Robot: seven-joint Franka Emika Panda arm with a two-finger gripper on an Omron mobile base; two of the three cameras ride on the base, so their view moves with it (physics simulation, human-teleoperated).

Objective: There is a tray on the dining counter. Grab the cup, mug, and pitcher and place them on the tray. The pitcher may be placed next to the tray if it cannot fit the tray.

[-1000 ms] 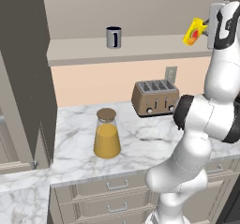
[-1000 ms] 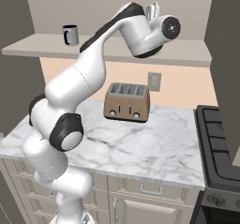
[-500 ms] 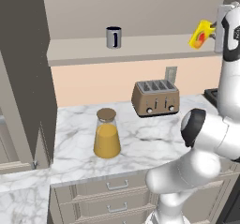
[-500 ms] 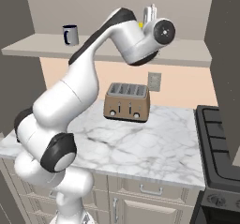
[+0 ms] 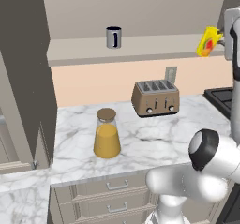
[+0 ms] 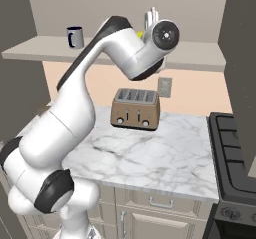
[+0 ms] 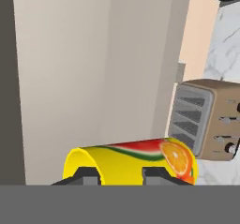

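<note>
1. Holding the cup (image 5: pixel 208 41) up high, the gripper (image 7: pixel 121 175) has its two fingers partly closed around it, one on each side. The cup is tipped over on its side, so its fruit picture faces the hand camera.
2. From the left base camera, the cup is at about 2 o'clock, up by the shelf (image 5: pixel 140 49) and well above the worktop (image 5: pixel 154 138).
3. From the hand camera, the cup sits right at 6 o'clock, snug between the dark finger tips. The toaster (image 7: pixel 206 120) is off at 3 o'clock, farther away.
4. The mug (image 5: pixel 113 37) stands on the shelf at about 12 o'clock in the left base camera. Nothing is touching it.
5. The pitcher (image 5: pixel 107 134) stands on the worktop at about 7 o'clock, with its cork lid on. The toaster is near it, at about 3 o'clock.
6. I think the job has only just started. One thing is picked up, but it is not on the tray yet. The mug and the pitcher are both left to do.
7. I cannot see the tray or the dining counter from here, so I think the robot has to drive to them.
</note>
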